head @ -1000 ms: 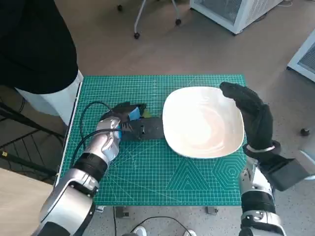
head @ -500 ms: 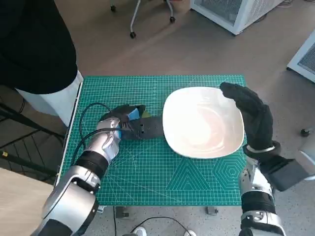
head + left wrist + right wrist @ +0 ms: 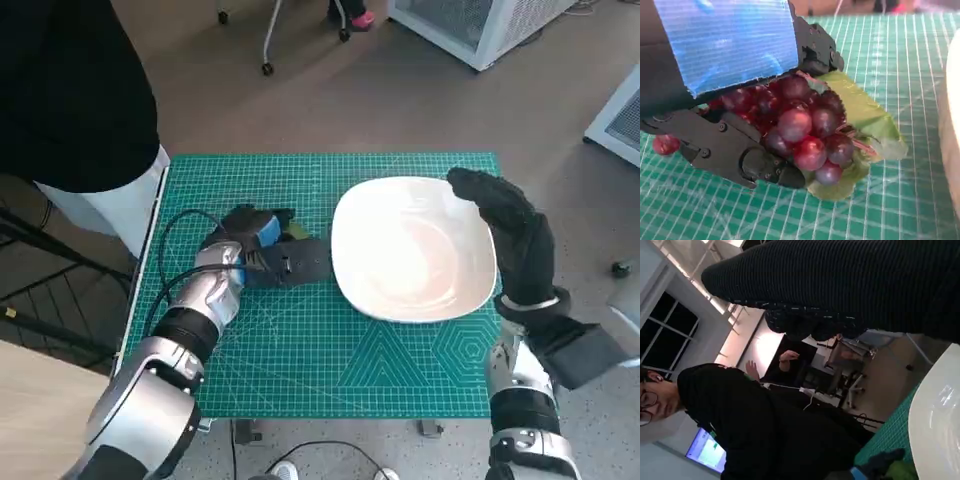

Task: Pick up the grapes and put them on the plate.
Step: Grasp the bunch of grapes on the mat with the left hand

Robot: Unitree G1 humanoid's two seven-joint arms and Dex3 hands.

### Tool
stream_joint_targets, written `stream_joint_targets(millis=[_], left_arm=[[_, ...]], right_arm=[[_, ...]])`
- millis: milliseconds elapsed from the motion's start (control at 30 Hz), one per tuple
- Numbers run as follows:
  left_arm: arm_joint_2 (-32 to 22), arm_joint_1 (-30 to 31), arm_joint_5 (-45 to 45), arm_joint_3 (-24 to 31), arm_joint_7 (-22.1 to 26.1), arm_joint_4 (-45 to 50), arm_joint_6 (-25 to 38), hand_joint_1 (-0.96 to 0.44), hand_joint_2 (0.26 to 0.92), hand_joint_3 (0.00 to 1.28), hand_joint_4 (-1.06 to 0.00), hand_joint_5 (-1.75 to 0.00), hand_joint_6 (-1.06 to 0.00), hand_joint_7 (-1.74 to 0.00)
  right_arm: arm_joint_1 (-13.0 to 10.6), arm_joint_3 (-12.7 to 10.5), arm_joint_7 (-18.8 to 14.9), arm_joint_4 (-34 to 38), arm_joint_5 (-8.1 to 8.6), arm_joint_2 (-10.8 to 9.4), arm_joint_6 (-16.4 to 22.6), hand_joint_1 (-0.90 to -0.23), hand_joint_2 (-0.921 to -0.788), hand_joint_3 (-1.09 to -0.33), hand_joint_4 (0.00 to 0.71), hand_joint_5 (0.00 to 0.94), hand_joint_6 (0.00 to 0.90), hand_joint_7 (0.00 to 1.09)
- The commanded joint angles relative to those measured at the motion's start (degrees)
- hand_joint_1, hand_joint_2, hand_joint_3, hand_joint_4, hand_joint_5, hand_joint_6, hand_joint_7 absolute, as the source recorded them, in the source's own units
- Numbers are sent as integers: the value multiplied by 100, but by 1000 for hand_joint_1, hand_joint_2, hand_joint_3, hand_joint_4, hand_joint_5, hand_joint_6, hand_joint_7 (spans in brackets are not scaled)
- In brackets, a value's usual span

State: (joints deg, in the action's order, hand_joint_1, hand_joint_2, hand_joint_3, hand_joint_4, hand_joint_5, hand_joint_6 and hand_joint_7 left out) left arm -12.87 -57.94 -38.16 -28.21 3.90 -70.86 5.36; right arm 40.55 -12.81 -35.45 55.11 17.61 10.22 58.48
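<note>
The left robot hand (image 3: 268, 250) lies on the green cutting mat (image 3: 300, 350) covering the tabletop, left of centre, its black fingers (image 3: 735, 150) closed around a bunch of red grapes (image 3: 800, 130) with a green leaf (image 3: 867, 120) under it. The grapes rest on the mat, just beside the left rim of the white plate (image 3: 414, 248), which sits toward the tabletop's right edge. The gloved right robot hand (image 3: 512, 235) hovers over the plate's right rim, holding nothing, its fingers stretched out. A person in black (image 3: 765, 425) stands by the far left corner.
</note>
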Motion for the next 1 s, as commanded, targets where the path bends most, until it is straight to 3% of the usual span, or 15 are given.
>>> stream_joint_targets(millis=[33,233,367,600,733,1000], left_arm=[[9,86,-219,-260,-182,-141,-57,21,865,149,-663,-1306,-623,-913],[-1,68,-276,-363,-247,-171,-54,8,913,181,-562,-1452,-547,-1079],[9,48,-226,-346,-232,-187,-28,4,919,191,-526,-1386,-520,-1233],[8,17,-170,-307,-203,-195,-12,3,921,194,-514,-1356,-510,-1292],[4,-1,-167,-305,-198,-191,4,2,921,182,-525,-1327,-522,-1299],[-14,-109,-119,-263,-76,-57,94,5,921,154,-607,-1392,-537,-1118]], right_arm=[[-50,9,3,65,-57,8,-16,-486,-921,-559,234,0,239,1],[-36,-1,-12,92,-41,13,-27,-486,-921,-557,234,0,239,1],[-35,-2,-23,89,-28,9,-41,-486,-921,-556,235,1,241,1],[-44,-2,-27,55,-19,10,-42,-488,-921,-553,238,2,243,3],[-47,-6,-23,43,-18,12,-40,-486,-921,-554,237,1,243,2],[-38,-21,-36,32,-3,18,-55,-480,-921,-558,236,0,241,1]])
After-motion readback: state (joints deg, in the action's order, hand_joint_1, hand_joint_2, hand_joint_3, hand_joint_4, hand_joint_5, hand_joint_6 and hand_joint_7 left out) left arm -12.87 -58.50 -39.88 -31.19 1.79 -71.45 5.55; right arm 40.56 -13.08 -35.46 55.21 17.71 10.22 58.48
